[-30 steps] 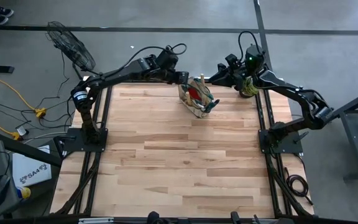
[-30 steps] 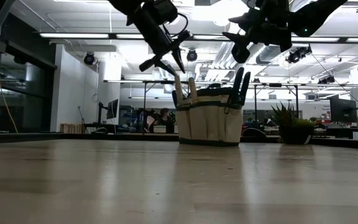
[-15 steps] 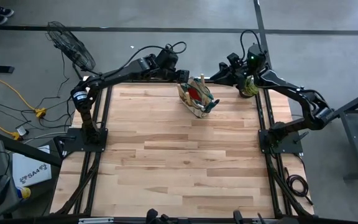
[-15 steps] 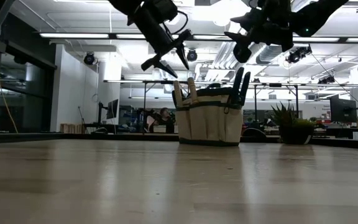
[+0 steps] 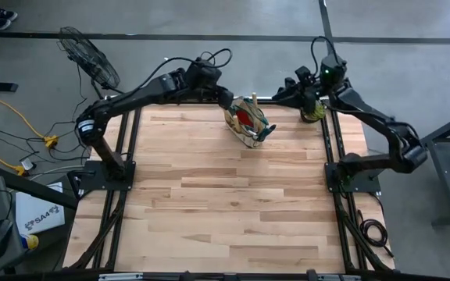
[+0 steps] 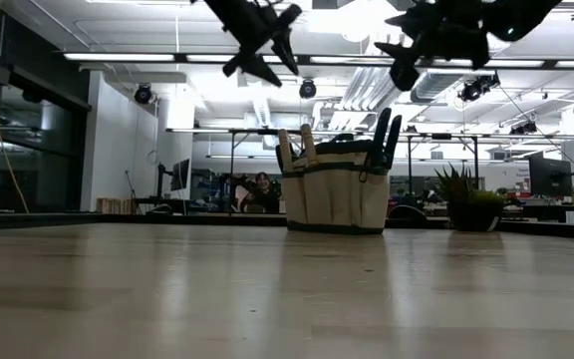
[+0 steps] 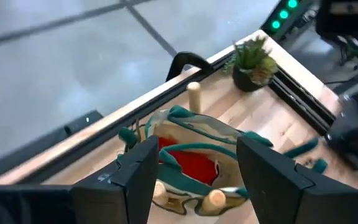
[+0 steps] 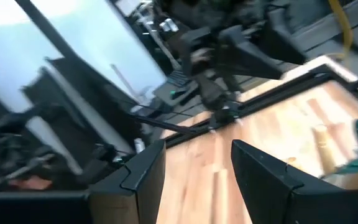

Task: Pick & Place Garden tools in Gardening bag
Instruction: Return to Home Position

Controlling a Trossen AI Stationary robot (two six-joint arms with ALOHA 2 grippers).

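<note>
The beige gardening bag [image 5: 248, 122] with green trim stands upright on its base at the table's far edge, also seen in the low view [image 6: 335, 194]. Garden tools stick out of it: wooden handles [image 7: 194, 96], green pruner handles [image 6: 385, 135], and a red cloth [image 7: 191, 165] inside. My left gripper [image 5: 226, 97] hangs open above and to the left of the bag [image 6: 265, 42], its fingers framing the bag [image 7: 196, 149] from a distance. My right gripper [image 5: 283, 94] hovers open, high, to the bag's right [image 6: 407, 50], holding nothing [image 8: 197, 152].
A small potted plant [image 5: 312, 112] stands at the table's far right corner, close to the right arm [image 6: 466, 199]. A floor fan [image 5: 88, 55] and cables lie beyond the left edge. The wooden tabletop [image 5: 225, 203] stretches toward the near edge.
My left gripper has opened beside a wooden handle in the bag, then risen, rolling as it went. The handle stays standing in the bag. My right gripper has drifted slightly up and toward the right.
</note>
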